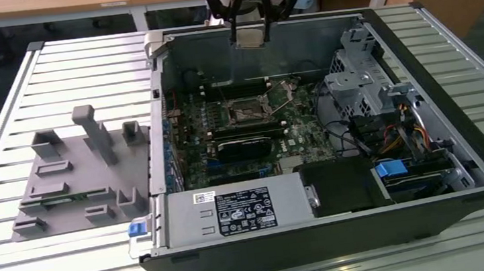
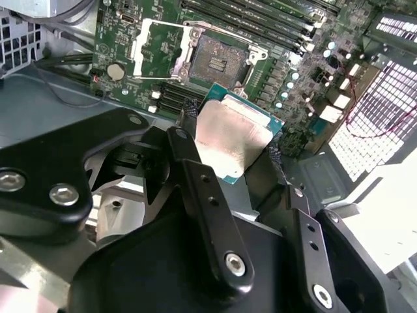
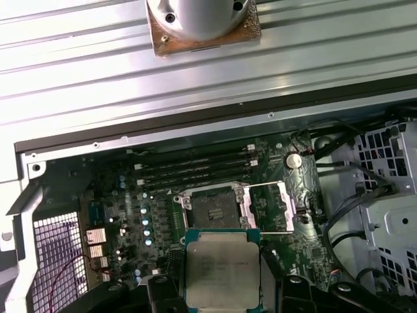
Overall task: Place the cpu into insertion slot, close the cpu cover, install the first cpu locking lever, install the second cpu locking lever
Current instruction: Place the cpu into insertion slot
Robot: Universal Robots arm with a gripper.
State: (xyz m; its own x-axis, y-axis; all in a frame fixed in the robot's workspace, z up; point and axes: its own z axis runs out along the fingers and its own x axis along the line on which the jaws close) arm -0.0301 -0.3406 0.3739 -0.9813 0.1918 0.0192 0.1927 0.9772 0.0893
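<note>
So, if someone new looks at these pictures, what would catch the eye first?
First, the gripper gripping the cpu by its edges, above the green board inside the open computer case. In the first wrist view, the insertion slot lies bare on that board, with the cpu cover flipped open beside it.

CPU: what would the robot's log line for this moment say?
gripper: gripping cpu | cpu: above motherboard, unseated | insertion slot: empty | cpu cover: open

cpu (image 3: 222, 264) in pincer (image 3: 223, 287), above case (image 1: 325, 241) | insertion slot (image 3: 214, 207) in case | cpu cover (image 3: 269, 207) just beside slot
</note>
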